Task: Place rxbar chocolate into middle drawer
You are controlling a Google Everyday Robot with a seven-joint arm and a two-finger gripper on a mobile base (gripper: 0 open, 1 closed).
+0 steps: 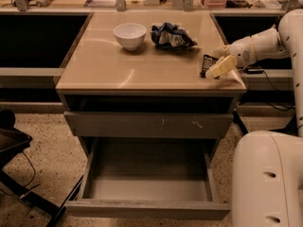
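Observation:
The rxbar chocolate (pixel 206 63), a small black wrapper, lies at the right edge of the tan counter (pixel 142 72). My gripper (pixel 214 60) reaches in from the right and sits right at the bar. Its pale fingers (pixel 222 66) are open, one on each side of the bar's right end. The middle drawer (pixel 147 210) is pulled out low at the front, and its grey tray holds nothing.
A white bowl (pixel 129 34) and a crumpled blue-and-white snack bag (pixel 171 35) stand at the back of the counter. A shut drawer front with pale scratches (pixel 149 125) sits above the open drawer. My white base (pixel 267 178) is at the lower right.

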